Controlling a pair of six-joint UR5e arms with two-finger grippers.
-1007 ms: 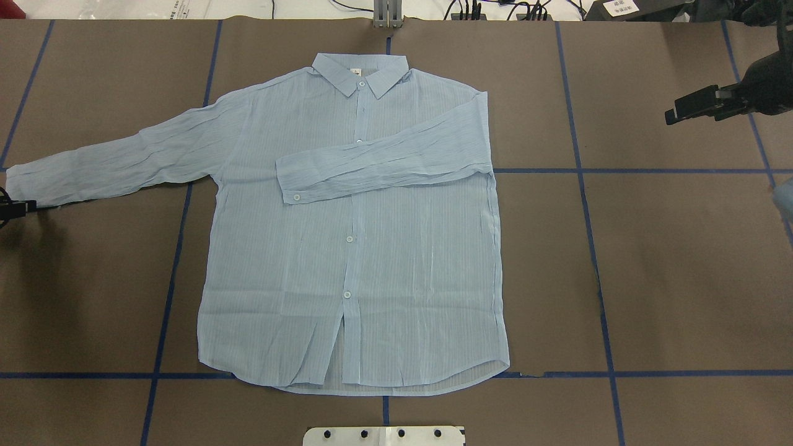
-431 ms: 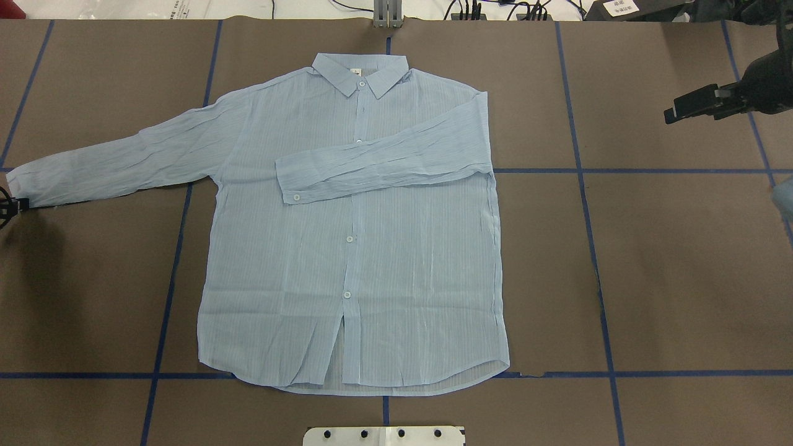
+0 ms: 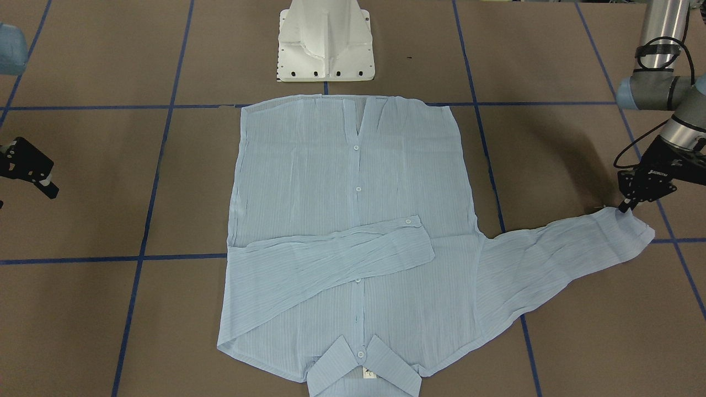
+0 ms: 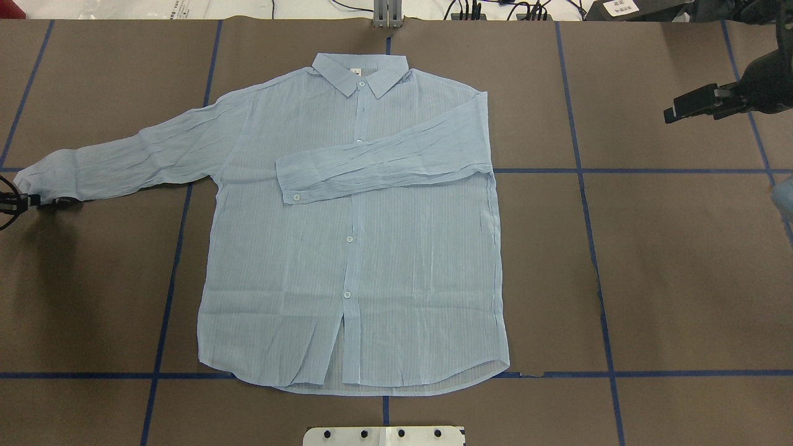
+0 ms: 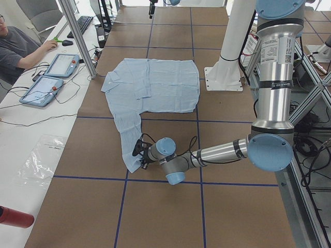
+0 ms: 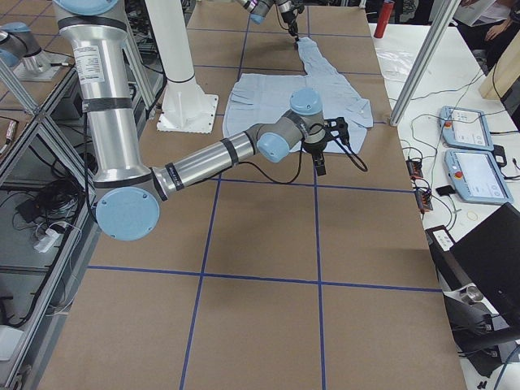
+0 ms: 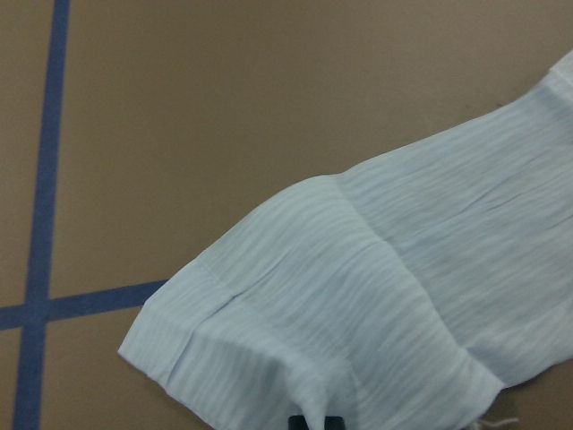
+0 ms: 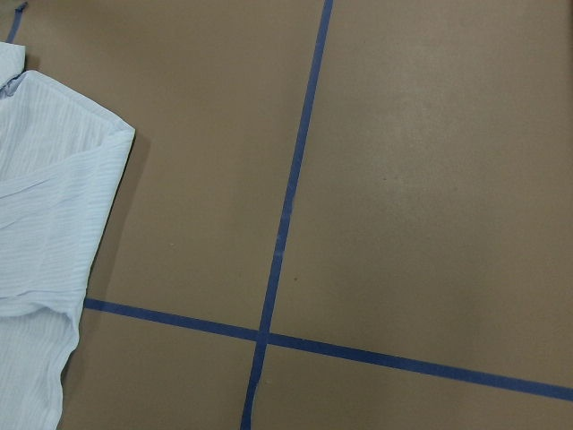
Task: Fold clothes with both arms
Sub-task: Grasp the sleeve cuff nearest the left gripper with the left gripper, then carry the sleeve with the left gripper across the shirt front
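Sleeve fold's starting: left gripper is clamping the shirt cuff, next probably needing a carry across the chest.

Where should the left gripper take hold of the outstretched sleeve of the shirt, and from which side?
At the cuff, on its corner nearer the robot, coming from the outer end, the robot's left. The sleeve lies flat out from the shirt, so the cuff is its free end, and its stitched band is likely firmer. The left gripper is at that corner.
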